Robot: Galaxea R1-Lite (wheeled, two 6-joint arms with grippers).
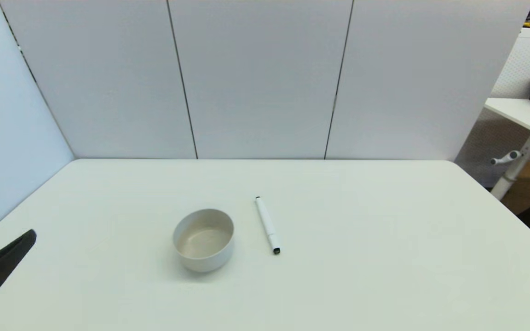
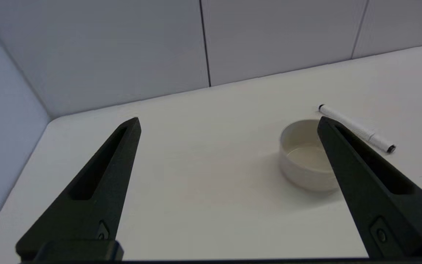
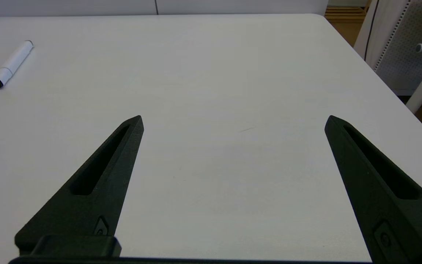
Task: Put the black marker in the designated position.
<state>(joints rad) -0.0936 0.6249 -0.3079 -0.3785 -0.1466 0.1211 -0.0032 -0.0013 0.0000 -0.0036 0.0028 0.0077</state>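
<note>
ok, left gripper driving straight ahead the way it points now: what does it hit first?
Likely nothing on the table: the open left gripper aims at bare table, then the back panel. The bowl sits off toward one finger; depth is unclear.

**A:** Where are the robot's arms?

**B:** The left gripper (image 2: pixel 228 123) sits low at the robot's near left, over the table. From the head camera only one black pointed finger (image 1: pixel 2 266) shows, slanting in from the left edge. The right arm does not appear in that view at all.

**A:** What are the grippers doing?

**B:** The left gripper's two long black fingers are spread wide, holding nothing. The right gripper (image 3: pixel 233 121), seen from its own wrist camera, is likewise spread wide and holds nothing, hovering above the tabletop.
</note>
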